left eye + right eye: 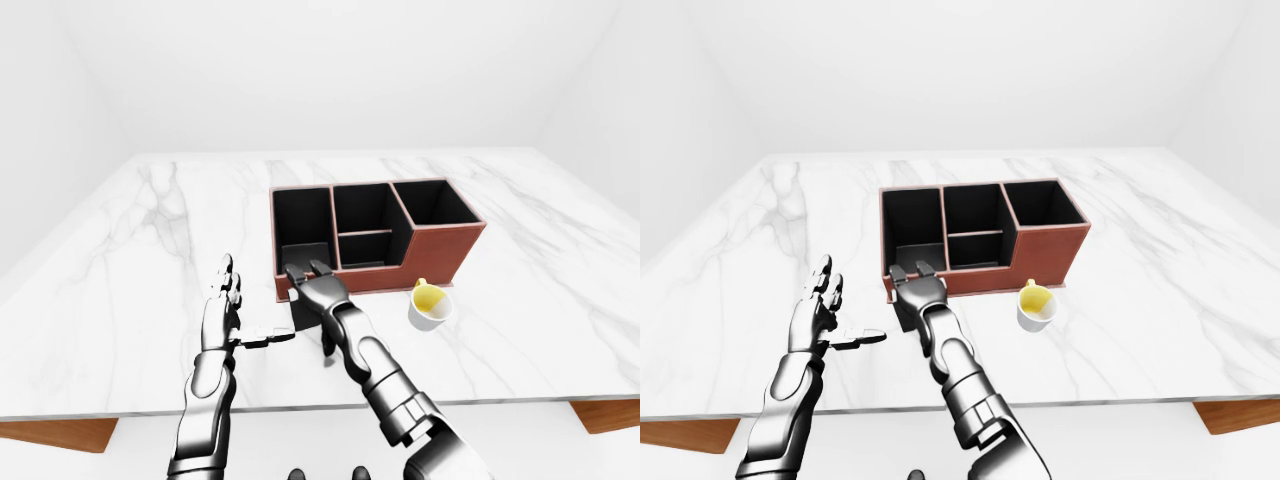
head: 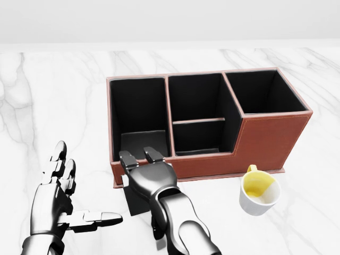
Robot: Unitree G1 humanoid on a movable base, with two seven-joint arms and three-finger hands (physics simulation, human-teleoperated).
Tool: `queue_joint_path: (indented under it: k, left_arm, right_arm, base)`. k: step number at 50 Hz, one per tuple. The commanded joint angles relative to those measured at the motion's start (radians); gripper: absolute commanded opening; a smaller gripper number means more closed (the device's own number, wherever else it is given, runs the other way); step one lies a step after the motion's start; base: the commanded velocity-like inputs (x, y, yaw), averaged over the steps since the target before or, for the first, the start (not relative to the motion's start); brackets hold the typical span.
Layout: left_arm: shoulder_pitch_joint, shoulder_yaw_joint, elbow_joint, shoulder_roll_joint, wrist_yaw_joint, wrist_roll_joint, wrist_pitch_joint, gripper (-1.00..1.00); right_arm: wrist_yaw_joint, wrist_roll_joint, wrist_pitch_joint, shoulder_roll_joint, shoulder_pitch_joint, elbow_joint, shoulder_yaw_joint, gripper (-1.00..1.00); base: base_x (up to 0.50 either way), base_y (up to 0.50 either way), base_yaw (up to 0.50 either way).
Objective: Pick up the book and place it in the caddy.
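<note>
Chrome-grey right hand (image 2: 149, 178) sits on the book (image 2: 139, 199) at the caddy's lower-left corner in head view, 2 fingers (image 2: 129, 160) stretched flat over its upper part toward the caddy's low wall; can't tell if the thumb is under the cover, so grip unclear. Book is dark, thin, tilted: upper end is in front of the caddy (image 2: 265, 141) wall, outside the left compartment, lower end on the white marble tabletop (image 2: 64, 95) just below the caddy. Left hand (image 2: 56, 199) is well apart to the left, holding nothing, fingers up and spread, thumb pointing right toward the book w/o touching it.

Caddy is reddish-brown leather outside, black inside, w/ 4 compartments: 1 tall at left, 2 stacked in the middle split by a divider, 1 at right. White mug (image 2: 258, 192) w/ yellow inside stands just below the caddy's right end, near but not touching.
</note>
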Motion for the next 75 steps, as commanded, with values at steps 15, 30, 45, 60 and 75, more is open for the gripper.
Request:
queue_joint_path:
  k: [15,30,45,60,75]
  left_arm:
    - [0.006,0.0,-0.013,-0.001,-0.002,-0.001,0.007,1.0]
    - [0.006,-0.001,-0.014,-0.002,-0.002,0.001,0.007,1.0]
    - [0.004,-0.003,-0.004,-0.002,-0.005,0.001,-0.001,1.0]
    - [0.007,-0.003,-0.014,-0.002,-0.004,0.0,0.005,1.0]
    - [0.006,-0.002,-0.008,-0.002,-0.003,0.0,0.001,1.0]
  right_arm:
    - [-0.076,0.032,0.0,0.012,-0.128,0.165,-0.025,1.0]
    - [-0.09,0.02,0.0,0.013,-0.123,0.179,-0.016,-1.0]
    - [-0.102,0.025,0.0,0.014,-0.143,0.182,-0.022,-1.0]
    - [0.232,-0.155,0.0,0.024,-0.051,-0.416,0.01,-1.0]
    - [0.437,-0.373,0.0,0.095,-0.105,-0.737,-0.003,-1.0]
  base:
    - [0.0,0.0,0.0]
    - [0.0,0.0,0.0]
    - [0.0,0.0,0.0]
    - [0.0,0.0,0.0]
    - [0.0,0.0,0.0]
